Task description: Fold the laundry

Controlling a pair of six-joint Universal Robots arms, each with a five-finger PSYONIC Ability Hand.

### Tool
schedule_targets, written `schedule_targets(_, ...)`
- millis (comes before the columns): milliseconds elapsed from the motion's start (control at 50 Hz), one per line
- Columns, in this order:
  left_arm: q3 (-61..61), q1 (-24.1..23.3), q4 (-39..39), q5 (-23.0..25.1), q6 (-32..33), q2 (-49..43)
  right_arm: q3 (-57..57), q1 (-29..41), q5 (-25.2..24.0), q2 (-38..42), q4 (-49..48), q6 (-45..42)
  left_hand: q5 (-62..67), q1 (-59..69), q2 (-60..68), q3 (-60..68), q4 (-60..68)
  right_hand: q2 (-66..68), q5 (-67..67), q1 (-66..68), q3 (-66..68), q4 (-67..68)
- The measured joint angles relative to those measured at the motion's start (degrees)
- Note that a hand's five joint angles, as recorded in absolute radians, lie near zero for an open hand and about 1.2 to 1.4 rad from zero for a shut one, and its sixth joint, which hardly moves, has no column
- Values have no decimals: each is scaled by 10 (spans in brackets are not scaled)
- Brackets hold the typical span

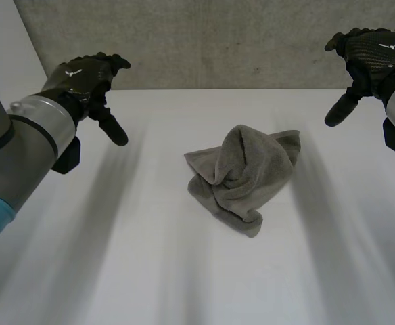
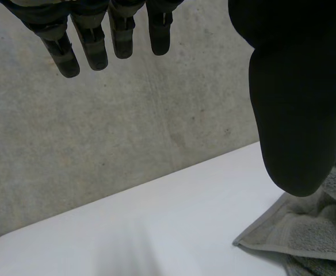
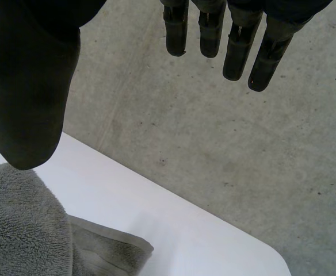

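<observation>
A grey towel lies in a crumpled heap on the white tabletop, about midway between the two hands, and neither of them touches it. Its cloth is twisted into thick folds, and one hemmed corner sticks out toward the side of the right hand.

The left hand hovers above the tabletop, well apart from the towel. In the left wrist view its fingers are straight and a little spread. The thumb stands far away from them and nothing is between them, so this hand is wide open and holds nothing. Just past the thumb tip a flat hemmed edge of the towel rests on the tabletop. Ahead of the fingertips is the grey concrete wall behind the table.

The right hand hovers on the other side of the towel, also well apart from it. In the right wrist view its fingers are straight and relaxed and its thumb is held apart from them. There is no cloth in the gap, so this hand is open and empty as well. Past the thumb tip lies a fluffy fold of the towel, with a hemmed corner just beside it on the tabletop. The fingertips point toward the same wall.

In the head view each hand shows its back, and each thumb points down and inward, toward the towel.
</observation>
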Motion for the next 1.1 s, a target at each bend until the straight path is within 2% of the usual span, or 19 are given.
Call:
schedule_targets(160, -8, -26, 50, 19, -4, -58, -3, -5, -2, -1, -2, -6, 0, 0, 0, 0, 0, 0, 0, 0, 0, 0)
schedule_targets(340, 4, -90, 156, 69, -6, -191, -1, -5, -5, -1, -2, -9, 0, 0, 1, 1, 1, 0, 0, 0, 0, 0)
schedule_targets(500, 42, -126, 191, 75, -7, -292, 5, -4, -8, -1, -3, -10, 0, 7, 12, 12, 12, 0, 0, 0, 0, 0)
schedule_targets(580, 66, -140, 193, 71, -7, -331, 9, -3, -8, -1, -3, -13, 9, 32, 36, 36, 36, 0, 0, 0, 0, 0)
schedule_targets(640, 87, -148, 192, 64, -7, -359, 13, -1, -8, -1, -3, -18, 76, 96, 100, 100, 100, 0, 0, 0, 0, 0)
schedule_targets(680, 102, -152, 193, 51, -7, -373, 18, 0, -8, -1, -4, -23, 165, 190, 194, 186, 187, 0, 0, 0, 0, 0)
schedule_targets(780, 127, -158, 209, -4, -4, -385, 33, 1, -13, 0, -10, -42, 368, 389, 398, 392, 393, 0, 0, 0, 0, 0)
schedule_targets(880, 129, -158, 236, -51, 1, -370, 43, 1, -32, 9, -14, -55, 502, 518, 530, 529, 531, 0, 0, 0, 0, 0)
schedule_targets(960, 104, -153, 247, -66, 3, -332, 43, 1, -56, 28, -12, -59, 528, 540, 558, 557, 558, 0, 0, 0, 0, 0)
schedule_targets(1100, 8, -131, 250, -65, 3, -233, 40, 1, -81, 75, -6, -50, 531, 543, 562, 561, 562, 0, 0, 0, 0, 0)
